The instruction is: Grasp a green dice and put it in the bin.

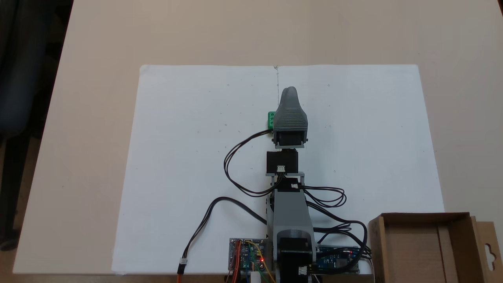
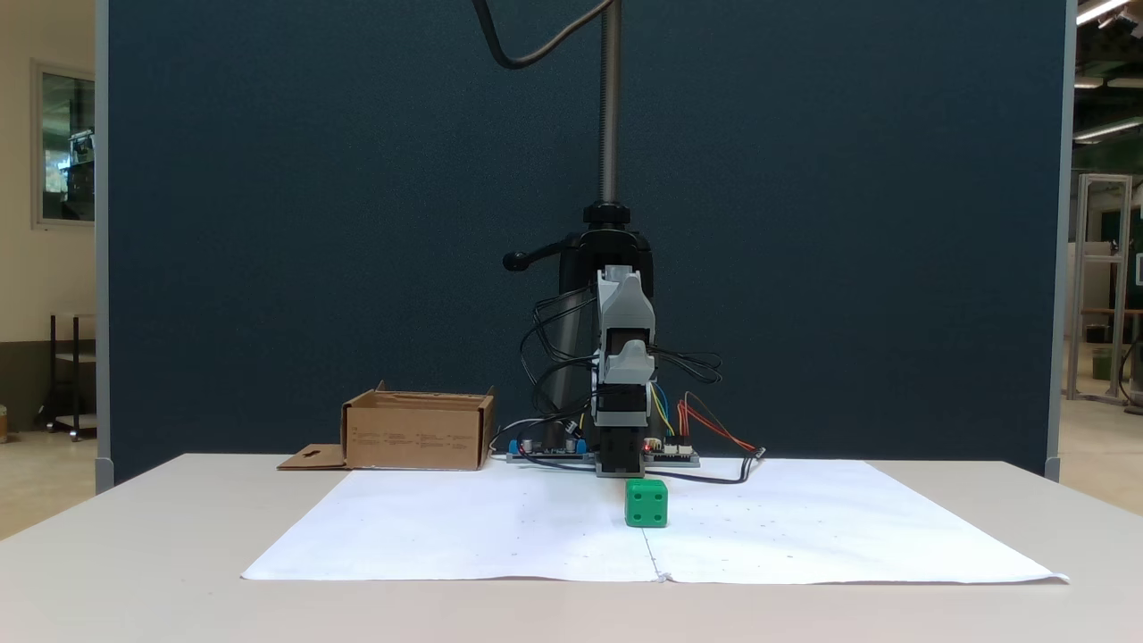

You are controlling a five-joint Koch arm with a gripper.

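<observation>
1. Grey plastic gripper hangs above the sheet's middle, near its far edge, poised beside its target; whether its jaws are spread I cannot tell.
2. White paper sheet marks the working area.
3. Shallow brown cardboard bin waits off the sheet's near corner.
4. Small bright green dice rests on the sheet, ungrasped.

Open paper (bin aside)
</observation>
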